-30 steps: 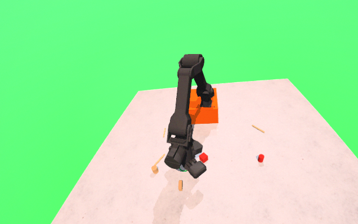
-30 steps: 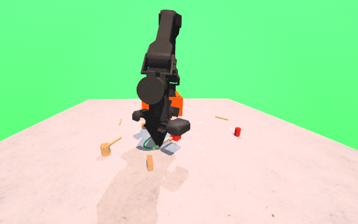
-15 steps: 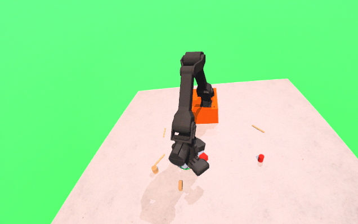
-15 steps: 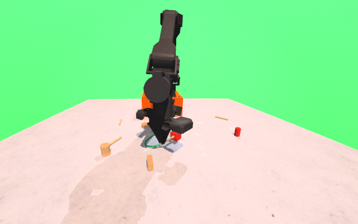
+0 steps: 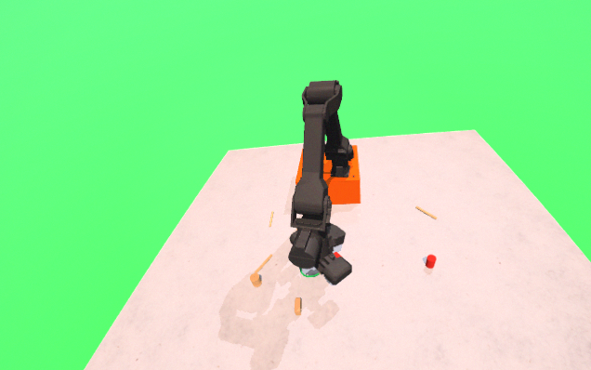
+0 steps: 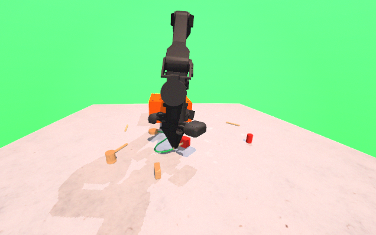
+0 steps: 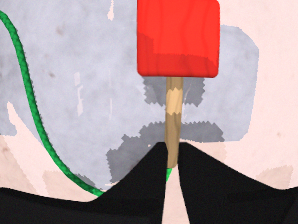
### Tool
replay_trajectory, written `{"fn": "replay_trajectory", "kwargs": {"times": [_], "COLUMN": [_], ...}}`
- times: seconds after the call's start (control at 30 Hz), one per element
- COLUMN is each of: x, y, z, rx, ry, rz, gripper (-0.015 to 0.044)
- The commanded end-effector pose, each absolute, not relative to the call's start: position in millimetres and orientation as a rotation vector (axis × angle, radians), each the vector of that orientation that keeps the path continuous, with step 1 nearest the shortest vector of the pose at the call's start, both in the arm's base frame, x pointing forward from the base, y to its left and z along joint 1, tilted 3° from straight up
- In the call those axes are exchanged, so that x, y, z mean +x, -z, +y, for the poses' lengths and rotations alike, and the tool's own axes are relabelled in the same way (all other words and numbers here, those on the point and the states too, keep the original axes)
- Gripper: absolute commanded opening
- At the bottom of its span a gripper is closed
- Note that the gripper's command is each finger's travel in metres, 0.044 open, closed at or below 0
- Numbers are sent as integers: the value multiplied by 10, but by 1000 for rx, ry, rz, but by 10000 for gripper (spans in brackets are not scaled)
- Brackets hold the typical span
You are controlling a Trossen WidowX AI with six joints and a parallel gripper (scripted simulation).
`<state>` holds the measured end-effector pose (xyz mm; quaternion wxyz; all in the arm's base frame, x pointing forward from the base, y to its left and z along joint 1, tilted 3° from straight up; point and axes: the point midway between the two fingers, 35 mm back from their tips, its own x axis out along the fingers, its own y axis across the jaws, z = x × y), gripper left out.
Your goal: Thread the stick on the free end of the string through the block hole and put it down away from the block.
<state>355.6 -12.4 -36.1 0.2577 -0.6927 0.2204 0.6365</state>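
The gripper point(image 6: 175, 147) point(image 7: 170, 149) is nearly closed, clamping the rear end of the stick point(image 6: 181, 144) point(image 7: 173, 102) at lower centre of the wrist view. The stick's far end meets the red block point(image 6: 185, 142) point(image 7: 178, 37) at top centre; insertion depth cannot be determined. The green string point(image 6: 161, 151) point(image 7: 34, 102) curves along the left.

Block point(image 5: 336, 255) point(image 6: 185, 142) point(image 7: 178, 39) — red, on the table, upper centre of the wrist frame. Stick point(image 6: 180, 144) point(image 7: 173, 107) — thin, pale wood, pinched near its string end, its far end meeting the block's near face. String point(image 6: 159, 151) point(image 7: 33, 95) — green, slack, curving. Button point(image 6: 152, 131) — round, orange-brown wood, left of centre in the exterior frame.
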Motion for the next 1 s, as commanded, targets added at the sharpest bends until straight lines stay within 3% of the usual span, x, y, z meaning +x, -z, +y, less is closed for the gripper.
{"fn": "replay_trajectory", "kwargs": {"times": [0.0, 0.6, 0.77, 0.97], "x": [3507, 3323, 3349, 3355], "y": [361, 374, 375, 149], "z": [-83, 66, 48, 40], "rx": [-1881, -1879, -1877, -1877], "ry": [-1723, -1725, -1729, -1729], "rz": [601, 600, 597, 597], "gripper": [0, 0, 122, 122]}}
